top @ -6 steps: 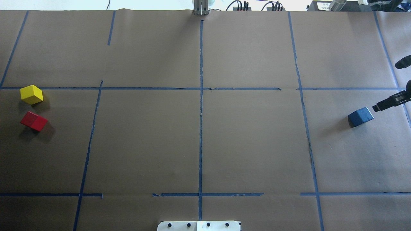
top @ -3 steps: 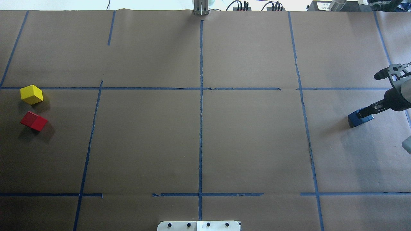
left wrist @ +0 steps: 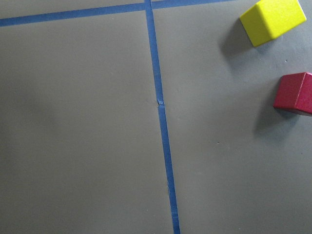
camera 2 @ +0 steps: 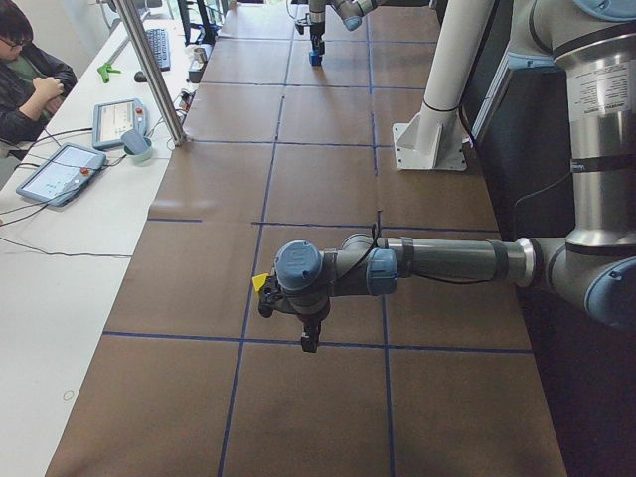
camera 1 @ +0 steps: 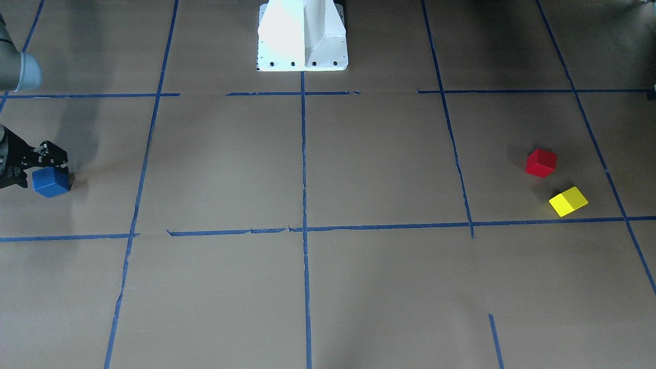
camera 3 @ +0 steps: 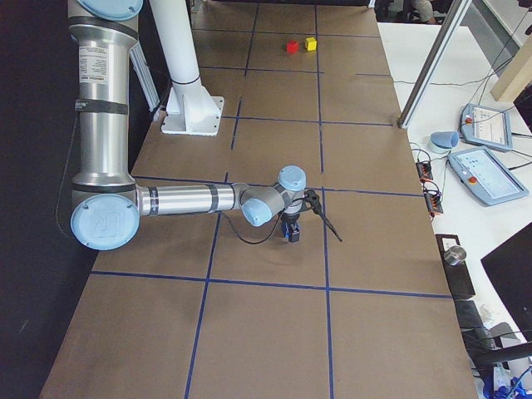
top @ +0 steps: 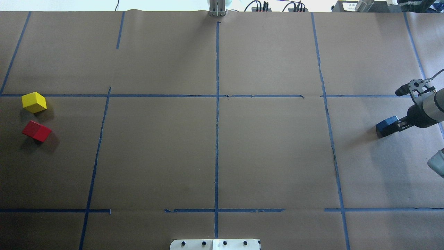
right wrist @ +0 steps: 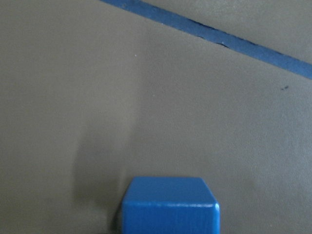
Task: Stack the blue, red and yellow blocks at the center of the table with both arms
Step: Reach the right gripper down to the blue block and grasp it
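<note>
Around blue block (camera 1: 51,184), R gripper (camera 1: 37,168) fingers sit spread, block low between them, unclamped; L gripper (camera 2: 309,341) fingers: state can't tell.

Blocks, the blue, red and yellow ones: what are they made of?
Blue block: probably painted wood; its faces are matte and faintly grainy, and its edges are softened. Red block and yellow block: likely the same, with flat even colour and a dull sheen. Plastic can't be ruled out.
</note>
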You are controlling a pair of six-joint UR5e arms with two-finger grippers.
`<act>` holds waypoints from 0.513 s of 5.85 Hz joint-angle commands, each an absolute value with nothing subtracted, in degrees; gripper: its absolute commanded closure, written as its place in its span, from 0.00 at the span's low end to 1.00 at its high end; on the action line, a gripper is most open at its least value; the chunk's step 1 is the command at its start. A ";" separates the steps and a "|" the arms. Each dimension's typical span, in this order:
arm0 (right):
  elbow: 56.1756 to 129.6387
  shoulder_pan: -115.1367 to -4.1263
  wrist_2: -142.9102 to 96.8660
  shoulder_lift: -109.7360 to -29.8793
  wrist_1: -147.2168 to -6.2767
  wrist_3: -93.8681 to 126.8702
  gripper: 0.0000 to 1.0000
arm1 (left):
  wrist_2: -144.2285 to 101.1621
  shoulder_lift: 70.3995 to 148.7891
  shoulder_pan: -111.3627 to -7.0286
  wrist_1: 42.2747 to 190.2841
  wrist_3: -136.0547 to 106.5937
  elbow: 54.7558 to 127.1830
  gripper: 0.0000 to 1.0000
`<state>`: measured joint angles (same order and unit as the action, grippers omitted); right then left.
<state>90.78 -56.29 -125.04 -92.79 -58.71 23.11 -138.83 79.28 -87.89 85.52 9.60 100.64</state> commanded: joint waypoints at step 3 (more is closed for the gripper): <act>93.67 -55.81 -124.71 -90.45 -59.67 23.99 0.93 | -138.87 79.28 -87.89 85.61 9.67 100.63 0.00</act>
<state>91.91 -55.75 -124.48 -91.26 -59.01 23.56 -138.87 79.28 -87.89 85.58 9.67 100.64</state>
